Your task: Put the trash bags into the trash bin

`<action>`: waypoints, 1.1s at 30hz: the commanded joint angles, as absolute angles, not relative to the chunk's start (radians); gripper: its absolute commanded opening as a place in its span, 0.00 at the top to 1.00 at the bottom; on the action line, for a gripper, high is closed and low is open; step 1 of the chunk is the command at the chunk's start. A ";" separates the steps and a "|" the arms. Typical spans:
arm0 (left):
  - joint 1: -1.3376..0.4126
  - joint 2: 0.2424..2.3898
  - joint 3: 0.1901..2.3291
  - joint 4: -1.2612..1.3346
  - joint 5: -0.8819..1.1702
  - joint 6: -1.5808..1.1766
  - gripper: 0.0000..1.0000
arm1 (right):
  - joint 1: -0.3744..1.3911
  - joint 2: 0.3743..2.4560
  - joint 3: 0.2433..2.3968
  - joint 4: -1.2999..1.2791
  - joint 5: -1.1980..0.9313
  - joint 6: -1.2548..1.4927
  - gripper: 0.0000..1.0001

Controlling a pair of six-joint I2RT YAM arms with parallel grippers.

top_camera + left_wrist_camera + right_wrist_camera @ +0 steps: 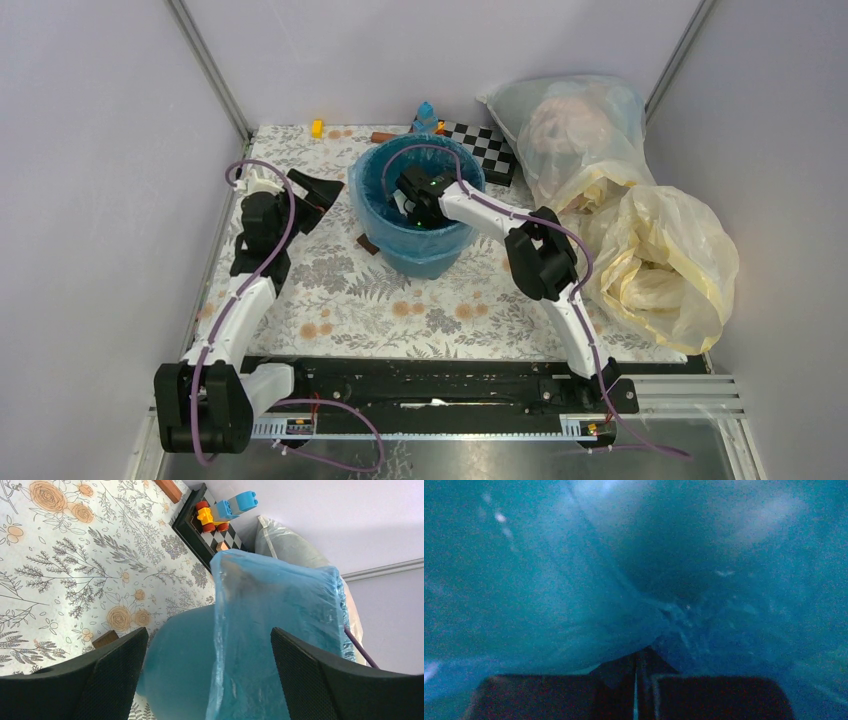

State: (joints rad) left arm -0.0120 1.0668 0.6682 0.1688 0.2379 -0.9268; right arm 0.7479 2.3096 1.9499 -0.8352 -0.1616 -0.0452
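right gripper point(636, 656) is reaching down inside the trash bin point(430, 255), fingers squeezing together on a pucker of the trash bag point(270, 610) | bag is sitting in the bin as a liner, edge folding over the rim | left gripper point(325, 197) is hanging just beside the bin, jaws gaping wide

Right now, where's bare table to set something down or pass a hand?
Free: floral tabletop between the trash bin and the near rail. Crowded: back edge with checkerboard and blocks, right side with yellow bags. Right gripper, shut on the trash bag, is inside the bin; left gripper sits left of it.
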 commanded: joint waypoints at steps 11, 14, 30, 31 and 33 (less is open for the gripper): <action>-0.009 1.121 0.793 0.185 0.312 -0.893 0.05 | 0.738 2.418 1.987 -0.861 -0.189 -0.033 1.00; -0.009 1.146 0.814 0.199 0.318 -0.890 0.04 | 0.738 2.441 2.017 -0.877 -0.190 -0.030 1.00; -0.051 1.458 0.927 0.328 0.323 -1.134 0.03 | 0.738 2.451 2.028 -0.881 -0.190 -0.017 1.00; -0.074 1.477 0.929 0.326 0.317 -1.136 0.03 | 0.738 2.451 2.027 -0.881 -0.190 -0.017 1.00; -0.105 1.516 0.926 0.304 0.288 -1.128 0.04 | 0.738 2.451 2.029 -0.881 -0.190 -0.017 1.00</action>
State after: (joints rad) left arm -0.0456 1.4624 0.9356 0.2447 0.3065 -1.0740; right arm 0.7471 2.3711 2.0293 -0.9085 -0.1776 -0.0429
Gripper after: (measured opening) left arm 0.968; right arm 0.011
